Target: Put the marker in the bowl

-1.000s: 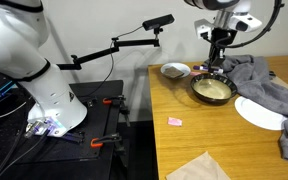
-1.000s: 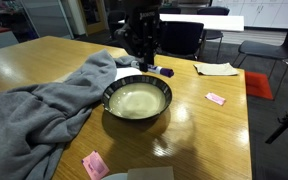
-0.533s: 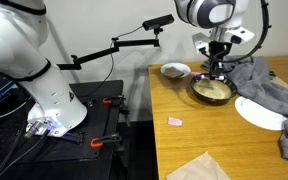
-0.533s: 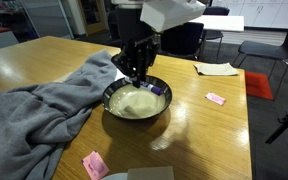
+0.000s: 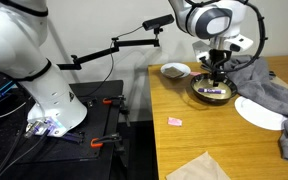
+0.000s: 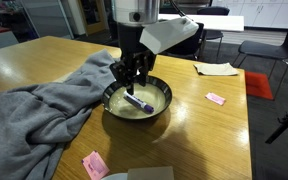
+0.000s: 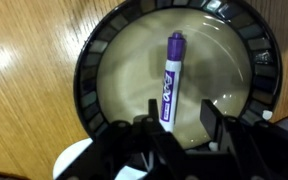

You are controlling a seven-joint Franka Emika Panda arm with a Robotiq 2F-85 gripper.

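Since the gripper (image 6: pixel 132 80) let go within the last half-second, the marker (image 7: pixel 170 78) lies flat on the bowl's (image 7: pixel 89 70) cream floor; jaws spread, empty, just above. Placement judged complete.

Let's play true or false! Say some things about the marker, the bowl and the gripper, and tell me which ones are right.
The marker lies inside the bowl. True.
The gripper is squeezing the marker. False: it hangs open above the bowl, and the marker lies loose.
A grey cloth lies beside the bowl. True.
The bowl is full of soup. False: only the marker is in it.
The marker's cap is red. False: it is purple.
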